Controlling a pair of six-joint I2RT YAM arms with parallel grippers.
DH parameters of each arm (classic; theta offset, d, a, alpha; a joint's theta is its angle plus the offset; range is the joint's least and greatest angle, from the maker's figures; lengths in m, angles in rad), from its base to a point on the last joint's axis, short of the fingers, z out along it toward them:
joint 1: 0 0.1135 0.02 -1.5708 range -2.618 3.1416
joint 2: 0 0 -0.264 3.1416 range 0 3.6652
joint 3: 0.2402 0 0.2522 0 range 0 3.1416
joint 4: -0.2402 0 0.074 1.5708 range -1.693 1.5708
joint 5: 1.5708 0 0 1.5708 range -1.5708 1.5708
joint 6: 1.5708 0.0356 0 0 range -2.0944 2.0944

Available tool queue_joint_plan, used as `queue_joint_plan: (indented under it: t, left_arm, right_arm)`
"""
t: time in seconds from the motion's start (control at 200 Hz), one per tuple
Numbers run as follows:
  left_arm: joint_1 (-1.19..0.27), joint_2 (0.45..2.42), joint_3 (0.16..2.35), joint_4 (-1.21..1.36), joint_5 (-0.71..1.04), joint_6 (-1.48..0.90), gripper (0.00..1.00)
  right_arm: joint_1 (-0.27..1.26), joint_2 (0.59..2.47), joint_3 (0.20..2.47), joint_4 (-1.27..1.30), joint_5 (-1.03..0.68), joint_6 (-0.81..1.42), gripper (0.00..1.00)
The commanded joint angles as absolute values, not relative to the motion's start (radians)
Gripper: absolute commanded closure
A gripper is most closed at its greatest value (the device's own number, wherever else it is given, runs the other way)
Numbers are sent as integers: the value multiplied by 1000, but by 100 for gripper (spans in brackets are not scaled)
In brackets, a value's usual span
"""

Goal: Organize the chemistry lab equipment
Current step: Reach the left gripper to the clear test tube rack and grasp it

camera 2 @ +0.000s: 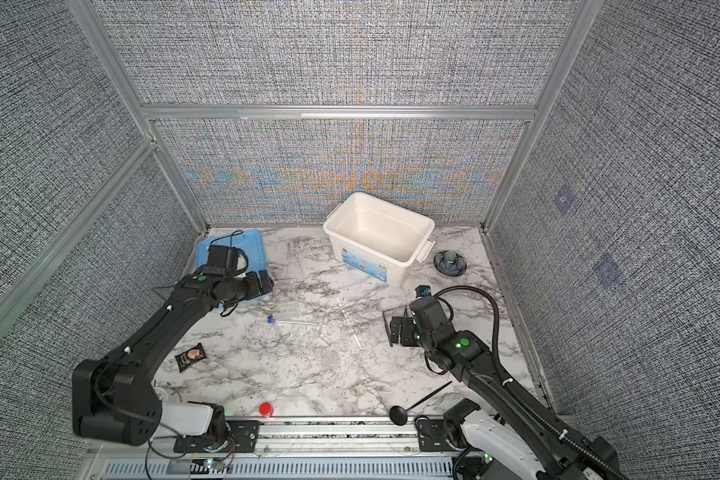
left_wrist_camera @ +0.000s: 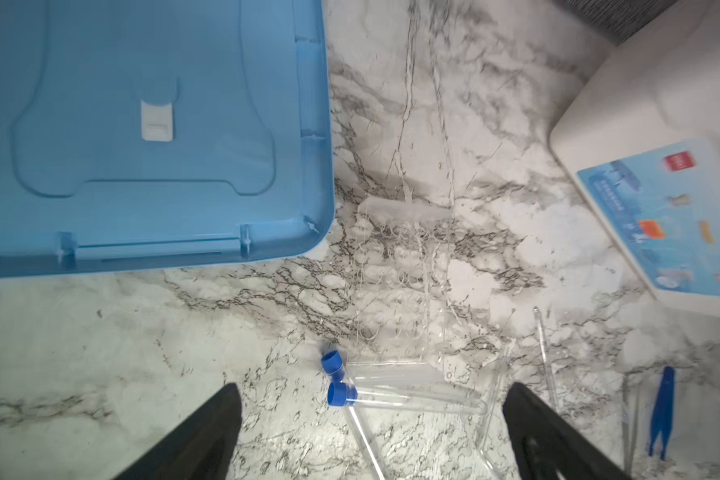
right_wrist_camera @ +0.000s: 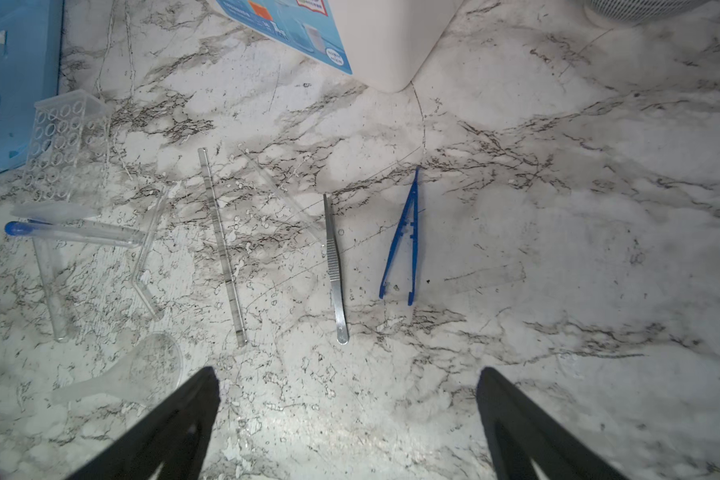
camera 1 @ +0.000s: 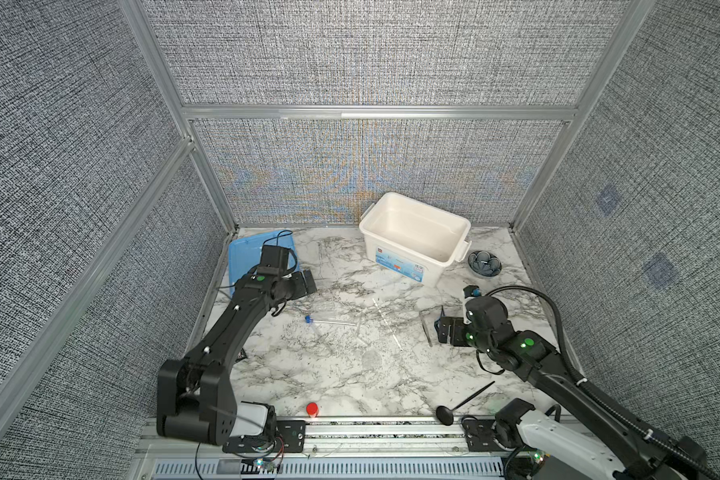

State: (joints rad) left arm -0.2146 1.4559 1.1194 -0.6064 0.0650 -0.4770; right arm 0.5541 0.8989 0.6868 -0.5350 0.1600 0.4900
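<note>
Clear rack (left_wrist_camera: 395,270) faint against marble (right_wrist_camera: 558,208) | droppers (right_wrist_camera: 223,249) hard to trace | left gripper (left_wrist_camera: 375,386) spread, empty | right gripper (right_wrist_camera: 348,370) spread, empty, fingers (right_wrist_camera: 175,424) cropped

top views: high, front side, angled down, whole table (camera 1: 350,374)
left wrist: close, down onto blue lid (left_wrist_camera: 142,124)
right wrist: close, down onto silver tweezers (right_wrist_camera: 335,270)
wrist overlap: clear rack (left_wrist_camera: 400,270)

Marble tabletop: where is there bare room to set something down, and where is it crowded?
Bare: the front middle of the tabletop, between the red-capped item, the black ladle and the clutter behind; also the stretch beyond the blue forceps, away from the silver tweezers. Crowded: the centre, where blue-capped tubes, clear rods and clear rack lie close together.
</note>
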Motion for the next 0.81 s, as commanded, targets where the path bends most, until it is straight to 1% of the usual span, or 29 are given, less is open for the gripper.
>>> queue_joint_plan:
  t: [0.0,0.14,0.415,0.57,0.74,0.8]
  left_arm:
    - [-253,1594,1229,-722,2,-431,1]
    - [-295,1810,1418,-814,-52,-416,1]
    - [-305,2062,1608,-836,-70,-387,1]
    - [-309,2150,1678,-837,-43,-391,1]
    - [-321,2184,1709,-830,-19,-408,1]
    - [-323,2193,1716,-829,-10,-415,4]
  right_arm:
    - [577,913,704,-505,220,508,1]
    - [590,923,709,-492,234,506,1]
    - [597,903,703,-508,253,506,1]
    - [597,896,695,-502,251,507,1]
    - [600,906,701,-493,241,507,1]
    - [600,911,701,-487,239,507,1]
